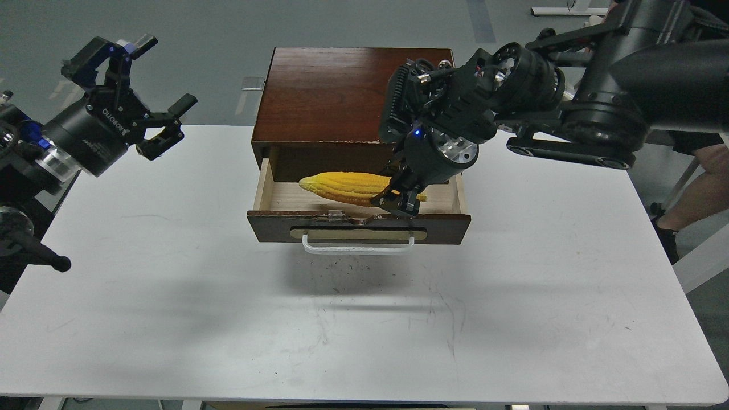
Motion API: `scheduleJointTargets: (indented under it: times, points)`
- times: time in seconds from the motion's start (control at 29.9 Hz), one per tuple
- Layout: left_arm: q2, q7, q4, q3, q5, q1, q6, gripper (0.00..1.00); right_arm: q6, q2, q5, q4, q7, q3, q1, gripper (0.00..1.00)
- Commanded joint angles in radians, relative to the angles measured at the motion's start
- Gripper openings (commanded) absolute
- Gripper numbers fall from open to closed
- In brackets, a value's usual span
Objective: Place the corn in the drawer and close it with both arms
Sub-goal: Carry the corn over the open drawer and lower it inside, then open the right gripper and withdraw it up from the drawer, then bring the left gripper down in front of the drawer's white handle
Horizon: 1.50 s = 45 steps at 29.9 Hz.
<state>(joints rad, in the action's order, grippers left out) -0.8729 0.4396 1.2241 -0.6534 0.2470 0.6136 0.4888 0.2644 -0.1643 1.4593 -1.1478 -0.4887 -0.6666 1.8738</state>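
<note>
The yellow corn (pixel 344 187) lies level across the open drawer (pixel 359 226), its tapered end pointing left. My right gripper (pixel 398 203) reaches down into the drawer and is opening around the corn's right end, just behind the drawer's dark front. Whether the corn rests on the pale wood floor or hangs just above it cannot be told. The drawer is pulled out of the dark brown cabinet (pixel 324 94), white bar handle (pixel 359 247) facing me. My left gripper (pixel 151 91) is open and empty, raised above the table's far left, well clear of the drawer.
The cabinet stands at the back middle of a white table (pixel 364 330). A person's legs (pixel 697 188) show beyond the table's right edge. My left arm's elbow parts (pixel 28 245) hang over the table's left edge.
</note>
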Motion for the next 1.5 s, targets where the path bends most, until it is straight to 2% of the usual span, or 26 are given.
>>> scheduleJointTargets:
  times: [0.0, 0.17, 0.3, 0.5, 0.63, 0.7, 0.77, 0.94, 1.1, 1.24, 1.34, 1.37, 1.4, 1.44, 1.47]
  points:
    - [-0.002, 0.008, 0.0, 0.0, 0.0, 0.0, -0.002, 1.0, -0.001, -0.004, -0.007, 0.003, 0.0, 0.01, -0.002, 1.0]
    - [-0.014, 0.031, 0.0, 0.0, 0.0, 0.0, -0.009, 1.0, 0.001, -0.046, -0.089, 0.002, 0.0, 0.062, -0.004, 1.0]
    - [-0.028, 0.031, 0.0, -0.002, -0.002, 0.0, -0.007, 1.0, 0.001, -0.083, -0.195, 0.0, 0.0, 0.081, -0.002, 1.0]
    - [-0.069, 0.036, 0.031, -0.026, 0.018, 0.006, 0.0, 1.0, -0.001, -0.242, -0.443, 0.0, 0.0, 0.11, -0.007, 1.0]
    - [-0.098, 0.037, 0.138, -0.046, 0.127, 0.023, 0.0, 1.0, 0.001, -0.394, -0.705, 0.002, 0.0, 0.113, -0.067, 1.0]
    - [-0.1, 0.037, 0.17, -0.063, 0.152, 0.023, 0.0, 1.0, 0.002, -0.44, -0.767, 0.002, 0.0, 0.12, -0.093, 1.0]
    - [-0.103, 0.037, 0.216, -0.078, 0.201, 0.023, 0.0, 1.0, 0.001, -0.506, -0.847, 0.003, 0.0, 0.154, -0.155, 1.0]
    - [-0.103, 0.049, 0.348, -0.123, 0.415, 0.021, 0.0, 1.0, -0.002, -0.665, -0.959, 0.008, 0.0, 0.385, -0.422, 1.0]
    - [-0.098, 0.049, 0.463, -0.126, 0.665, 0.021, 0.0, 0.99, -0.001, -0.704, -1.065, 0.075, 0.0, 0.643, -0.732, 1.0]
    - [-0.089, 0.049, 0.518, -0.118, 0.794, 0.02, 0.0, 0.95, -0.001, -0.704, -1.135, 0.126, 0.0, 0.743, -0.864, 1.0]
    - [-0.063, 0.049, 0.537, -0.107, 0.917, 0.018, -0.001, 0.79, -0.001, -0.698, -1.174, 0.157, 0.0, 0.774, -0.935, 1.0]
    - [-0.048, 0.049, 0.538, -0.106, 0.972, 0.014, 0.0, 0.68, -0.002, -0.696, -1.189, 0.166, 0.0, 0.779, -0.961, 1.0]
    - [-0.035, 0.049, 0.538, -0.098, 1.015, 0.009, 0.0, 0.52, -0.002, -0.695, -1.203, 0.171, 0.0, 0.779, -0.981, 1.0]
    - [-0.029, 0.049, 0.538, -0.089, 1.037, 0.009, 0.0, 0.44, -0.004, -0.693, -1.211, 0.175, 0.0, 0.779, -0.99, 1.0]
    - [-0.025, 0.049, 0.538, -0.066, 1.086, 0.008, 0.0, 0.28, -0.004, -0.69, -1.227, 0.183, 0.0, 0.779, -1.01, 1.0]
